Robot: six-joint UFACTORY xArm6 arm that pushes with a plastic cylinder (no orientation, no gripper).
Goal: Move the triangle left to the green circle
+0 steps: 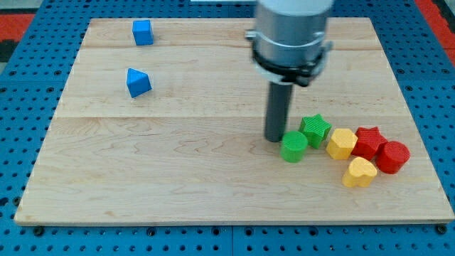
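The blue triangle (138, 82) lies on the wooden board at the view's upper left. The green circle (293, 146) sits right of the board's middle. My tip (275, 138) rests on the board just left of the green circle, touching or nearly touching it, and far right of the blue triangle.
A blue cube (143, 33) lies near the top left edge. A green star (315, 129) touches the green circle's upper right. Further right lie a yellow hexagon (342, 144), a red star (367, 140), a red circle (392, 157) and a yellow heart (360, 172).
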